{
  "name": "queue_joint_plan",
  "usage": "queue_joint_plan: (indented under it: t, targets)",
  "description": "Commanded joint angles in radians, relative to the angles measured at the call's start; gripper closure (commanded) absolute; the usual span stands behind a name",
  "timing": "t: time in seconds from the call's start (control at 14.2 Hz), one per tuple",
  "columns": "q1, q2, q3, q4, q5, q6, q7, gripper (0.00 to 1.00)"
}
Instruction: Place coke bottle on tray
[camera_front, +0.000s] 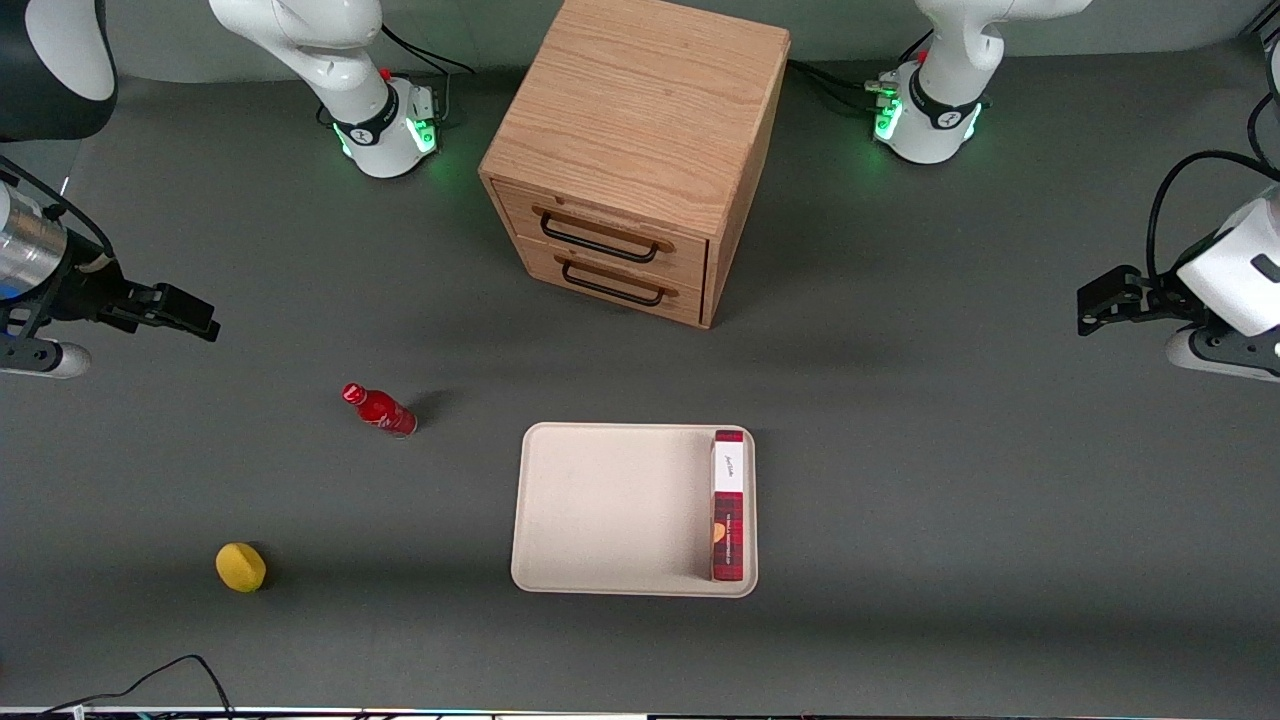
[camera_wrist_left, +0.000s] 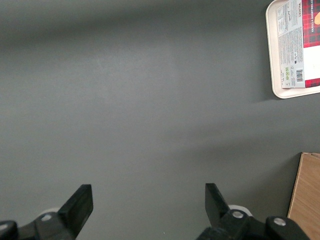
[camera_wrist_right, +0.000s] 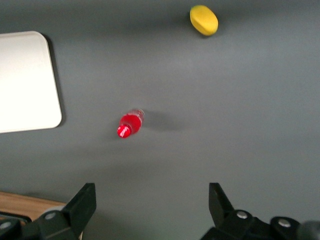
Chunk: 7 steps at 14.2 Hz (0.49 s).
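Front view: coke bottle (camera_front: 379, 410) stands on the table, well apart from spread gripper (camera_front: 190, 313).

Right wrist view: tray (camera_wrist_right: 30, 82) cut by the frame edge, only one rounded end visible. Gripper (camera_wrist_right: 152, 212) fingers spread, bases cropped at the frame edge. Coke bottle (camera_wrist_right: 131, 123) seen cap-on (label unreadable). Front view: plaid box (camera_front: 729, 505) print too small to read.

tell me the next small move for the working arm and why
Probably lower the open gripper toward the coke bottle: it stands on the table, apart from the tray, and the fingers hang high above it, holding nothing.
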<state>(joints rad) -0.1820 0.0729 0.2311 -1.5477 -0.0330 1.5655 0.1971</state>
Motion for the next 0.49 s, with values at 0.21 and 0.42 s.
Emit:
queue_joint_plan:
  t: [0.21, 0.42]
  targets:
    - [-0.008, 0.033, 0.013, 0.112, 0.016, -0.094, 0.002, 0.00]
    - [0.002, 0.048, 0.011, 0.120, 0.016, -0.094, 0.002, 0.00]
